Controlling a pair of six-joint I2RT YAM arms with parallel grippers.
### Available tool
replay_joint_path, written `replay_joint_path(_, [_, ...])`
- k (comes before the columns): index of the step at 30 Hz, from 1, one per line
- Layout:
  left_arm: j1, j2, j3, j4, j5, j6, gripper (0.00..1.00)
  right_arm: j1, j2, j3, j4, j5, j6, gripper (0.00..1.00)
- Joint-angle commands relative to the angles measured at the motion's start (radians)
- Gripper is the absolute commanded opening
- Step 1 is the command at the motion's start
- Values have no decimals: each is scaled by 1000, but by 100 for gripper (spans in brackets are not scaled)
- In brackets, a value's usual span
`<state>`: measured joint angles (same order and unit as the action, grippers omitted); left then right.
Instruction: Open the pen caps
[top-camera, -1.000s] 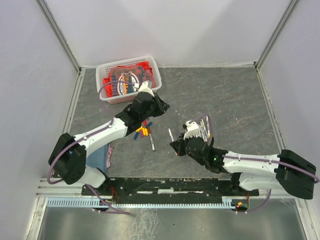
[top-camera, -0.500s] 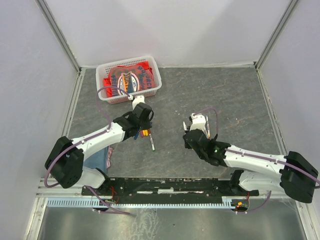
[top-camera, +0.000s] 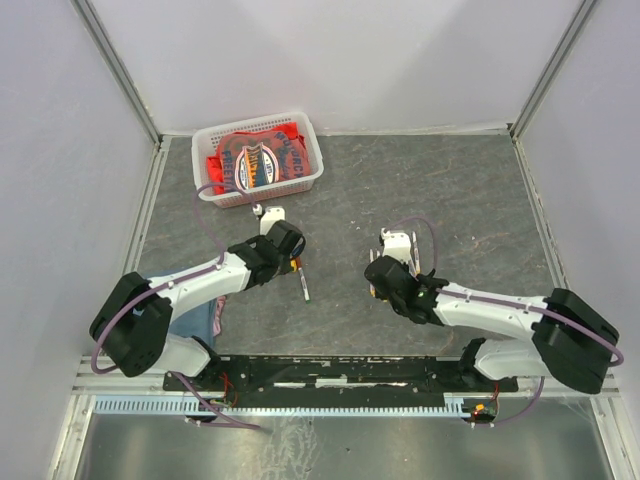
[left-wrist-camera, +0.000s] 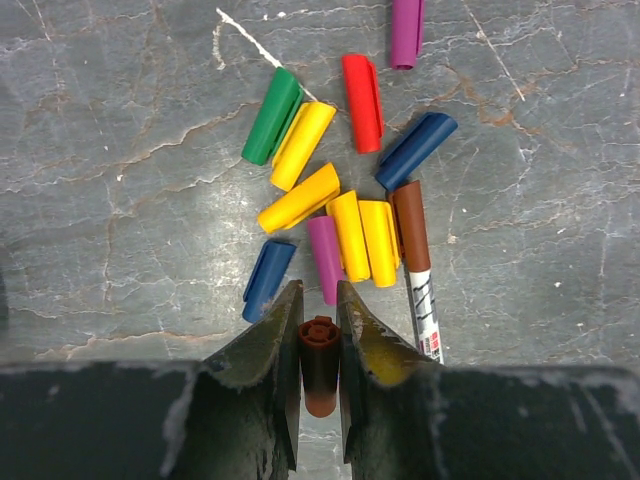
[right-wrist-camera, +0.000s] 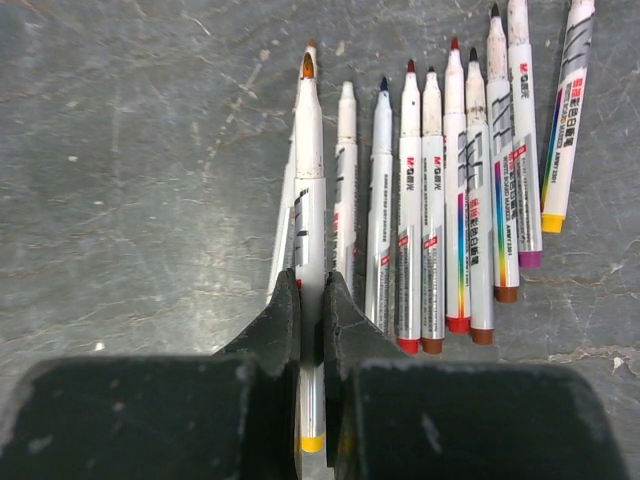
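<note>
Left of and beyond the cap pile (left-wrist-camera: 349, 235), top view: white basket (top-camera: 312, 160) w/ red logo cloth (top-camera: 250, 160), well apart from the pile.

Just on the near side of the pile: L gripper (left-wrist-camera: 319, 305), fingers narrow, clamped on the held cap (left-wrist-camera: 319, 365), brown, lying lengthwise between them. It sits close to the pile's nearest purple and blue caps; no contact visible.

Pile itself, on grey table (top-camera: 450, 190): loose caps lying flat, approx. L to R: blue, green, four yellow, purple, red, blue. One more purple lies at the pile's far edge, cut off by the frame.

Right edge of pile: capped pen (left-wrist-camera: 418, 270), brown cap on, white barrel running back beside the L gripper's right-hand finger.

Well right of the pile: R gripper (right-wrist-camera: 311, 285), fingers nearly together, pinching the held pen (right-wrist-camera: 309, 170). This pen is uncapped, white, orange tip pointing away, yellow end plug nearest the camera.

Just right of that: pen row (right-wrist-camera: 455, 200), uncapped pens side by side on the table, tips away. Whether the held pen touches the table: cannot tell.
</note>
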<state>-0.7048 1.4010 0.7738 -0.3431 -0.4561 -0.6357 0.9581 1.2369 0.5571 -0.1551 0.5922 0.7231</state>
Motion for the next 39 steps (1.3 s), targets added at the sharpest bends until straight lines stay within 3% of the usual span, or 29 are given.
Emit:
replay_joint_path(1, [-4, -18, -9, 18, -57, 37, 5, -18, 69, 52, 25, 9, 12, 2])
replay_joint_path(14, [-4, -2, -42, 47, -64, 34, 11, -53, 187, 90, 76, -30, -3, 2])
replay_joint_path(20, [-5, -2, -42, 52, -63, 33, 21, -62, 203, 102, 69, -29, -4, 8])
replay_joint_path(33, [-7, -1, -41, 52, -66, 30, 32, -69, 211, 105, 60, -27, -3, 18])
replay_joint_path(39, [-9, -5, -36, 52, -66, 32, 33, -68, 206, 111, 50, -26, -6, 21])
